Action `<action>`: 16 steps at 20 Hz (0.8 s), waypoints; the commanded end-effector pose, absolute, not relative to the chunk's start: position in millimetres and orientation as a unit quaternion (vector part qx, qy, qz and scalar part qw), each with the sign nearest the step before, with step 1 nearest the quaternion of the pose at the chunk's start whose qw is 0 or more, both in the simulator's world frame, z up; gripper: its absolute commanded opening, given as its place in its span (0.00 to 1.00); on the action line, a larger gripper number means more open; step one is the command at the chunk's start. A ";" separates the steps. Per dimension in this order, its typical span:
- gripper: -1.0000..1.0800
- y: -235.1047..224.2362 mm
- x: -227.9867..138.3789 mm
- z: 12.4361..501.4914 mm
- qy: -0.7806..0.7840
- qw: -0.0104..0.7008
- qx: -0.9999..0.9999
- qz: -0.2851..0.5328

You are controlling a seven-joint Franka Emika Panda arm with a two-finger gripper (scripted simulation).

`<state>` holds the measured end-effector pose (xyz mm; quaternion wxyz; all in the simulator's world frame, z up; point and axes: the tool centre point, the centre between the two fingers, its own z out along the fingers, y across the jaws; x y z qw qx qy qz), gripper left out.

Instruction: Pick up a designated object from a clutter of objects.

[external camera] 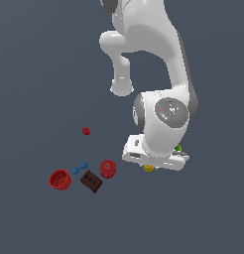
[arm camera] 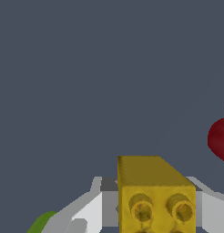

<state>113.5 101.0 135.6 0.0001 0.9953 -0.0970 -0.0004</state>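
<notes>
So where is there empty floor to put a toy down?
Free: the wide bare floor on the exterior view's left, beyond the red cup. Crowded: red cup, blue dumbbell piece, brown brick and red ball huddle together; the gripper covers the yellow block.

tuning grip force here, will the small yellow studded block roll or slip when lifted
The small yellow studded block looks flat-sided and boxy, so it probably won't roll. Its faces look hard and smooth, so it could slip between the gripper's fingers under light force.
</notes>
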 end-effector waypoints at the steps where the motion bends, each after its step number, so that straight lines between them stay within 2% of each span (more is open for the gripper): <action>1: 0.00 78.5 110.0 158.2 -0.097 0.000 0.995 0.000; 16: 0.00 -53.0 94.8 290.6 -0.097 -0.001 0.995 0.000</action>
